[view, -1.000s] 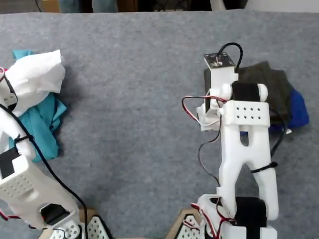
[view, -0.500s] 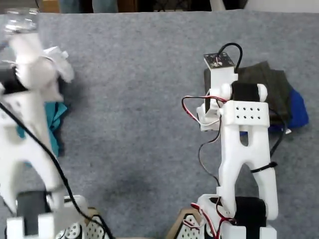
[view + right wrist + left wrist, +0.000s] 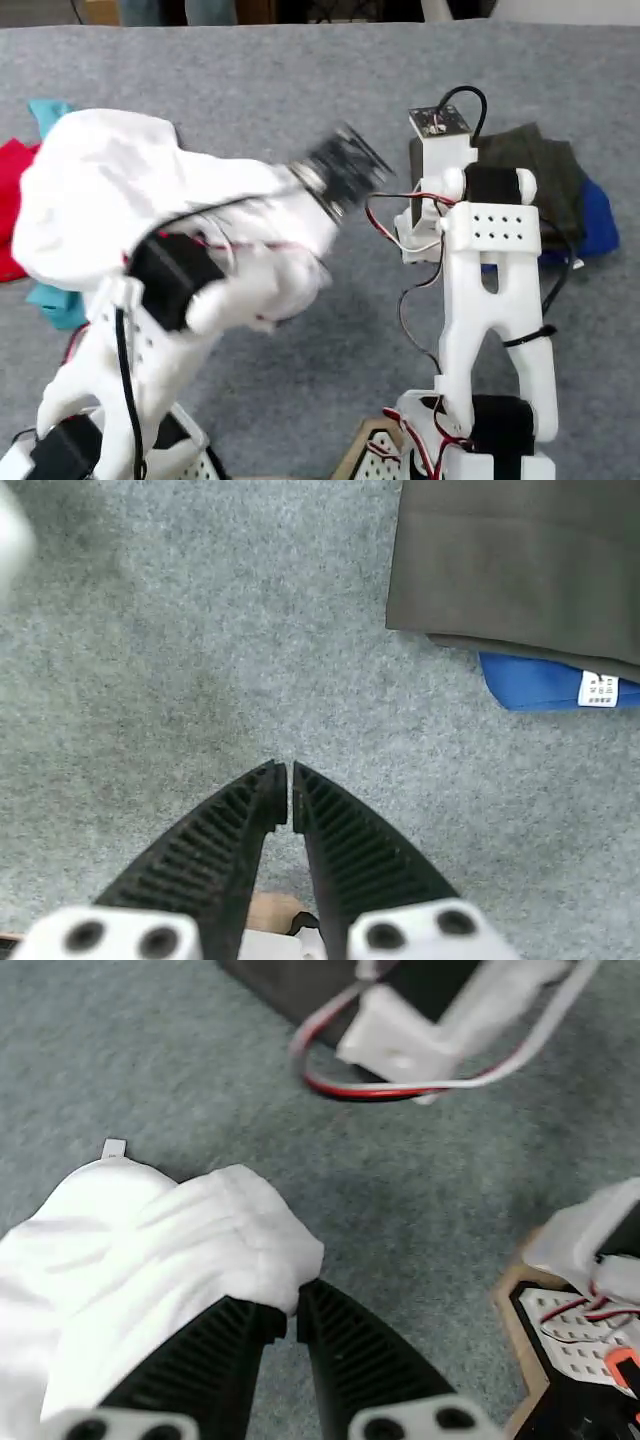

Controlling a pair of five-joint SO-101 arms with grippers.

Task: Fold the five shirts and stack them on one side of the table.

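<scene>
The left arm has swung in from the desk's (image 3: 250, 80) left edge toward the middle within the last second, and the white shirt (image 3: 120, 200) has come with it; the left hand (image 3: 293, 1305) is pinching a bunched fold of that shirt, which is raised off the desk in a loose heap and hides part of the arm from above; this looks like bringing the next shirt to open space, with folding not yet begun.

The right arm has not moved; the right hand (image 3: 288, 780) is pressed together on nothing, above bare desk near a folded dark shirt (image 3: 520, 560) lying on a folded blue shirt (image 3: 540, 680).

A red shirt (image 3: 12, 200) and a teal shirt (image 3: 55, 305) lie crumpled at the left edge; the right arm stands close beside the carried shirt and may crowd the fold.
</scene>
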